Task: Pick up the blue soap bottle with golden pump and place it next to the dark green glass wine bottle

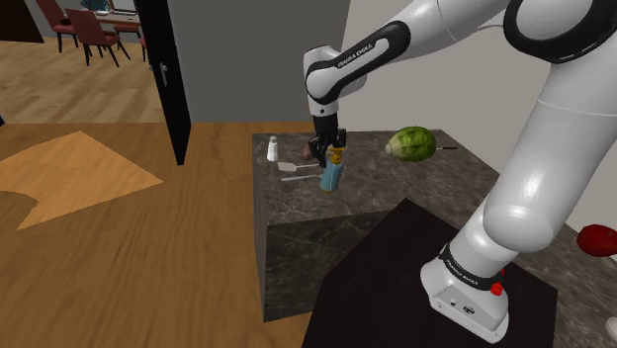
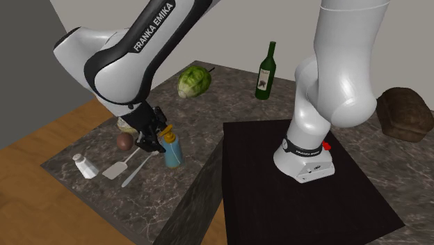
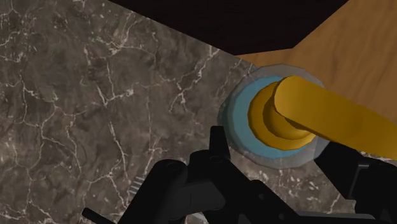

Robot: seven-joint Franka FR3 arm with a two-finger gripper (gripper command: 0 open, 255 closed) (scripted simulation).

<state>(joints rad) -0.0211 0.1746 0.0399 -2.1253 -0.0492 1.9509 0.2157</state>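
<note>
The blue soap bottle [image 1: 331,177] [image 2: 172,152] [image 3: 252,105] with a golden pump [image 3: 299,118] stands upright on the dark marble counter [image 2: 229,97], near its edge. My gripper [image 1: 330,148] [image 2: 158,135] [image 3: 283,151] hangs at the bottle's top. It is open, with one finger [image 3: 217,145] on each side of the pump collar, and a gap shows at the nearer finger. The dark green wine bottle [image 2: 265,72] stands upright at the far end of the counter, well away from the soap bottle and beyond the black stand [image 2: 278,202].
A green cabbage [image 1: 412,144] [image 2: 194,82] lies between the two bottles. Beside the soap bottle are a spatula [image 1: 293,169] [image 2: 116,168], a long utensil [image 2: 136,171], a white shaker [image 1: 273,148] [image 2: 85,166] and a brown ball [image 2: 124,142]. A brown loaf [image 2: 403,111] sits behind the arm.
</note>
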